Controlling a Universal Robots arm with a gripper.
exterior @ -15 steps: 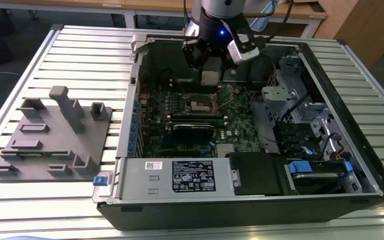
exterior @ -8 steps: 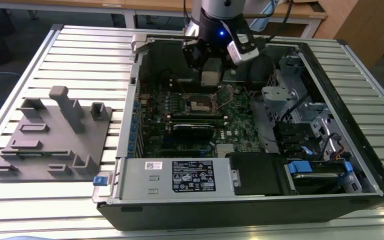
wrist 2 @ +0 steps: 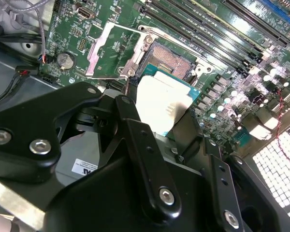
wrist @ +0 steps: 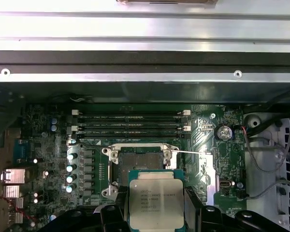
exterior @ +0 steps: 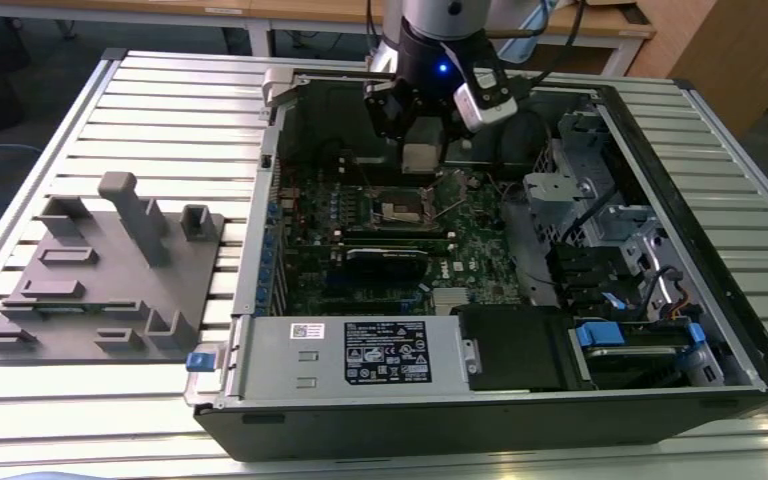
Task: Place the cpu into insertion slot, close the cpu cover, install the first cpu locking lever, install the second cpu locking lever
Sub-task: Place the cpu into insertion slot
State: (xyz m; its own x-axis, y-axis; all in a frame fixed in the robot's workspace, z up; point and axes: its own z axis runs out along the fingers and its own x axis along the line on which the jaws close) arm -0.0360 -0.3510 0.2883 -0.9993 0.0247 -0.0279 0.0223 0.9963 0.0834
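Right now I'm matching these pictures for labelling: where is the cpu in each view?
Exterior view: cpu, a pale square held in the tool.
Second wrist view: cpu, pale square with a teal edge.
First wrist view: cpu, between the black fingers.
Shared landmark: the insertion slot, close by the cpu in all three.

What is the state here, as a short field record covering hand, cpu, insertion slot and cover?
hand: shut on the cpu, inside the open computer case
cpu: gripped by two opposite edges, metal top showing, not in the slot
insertion slot: empty, dark centre exposed
cpu cover: open, clear of the slot
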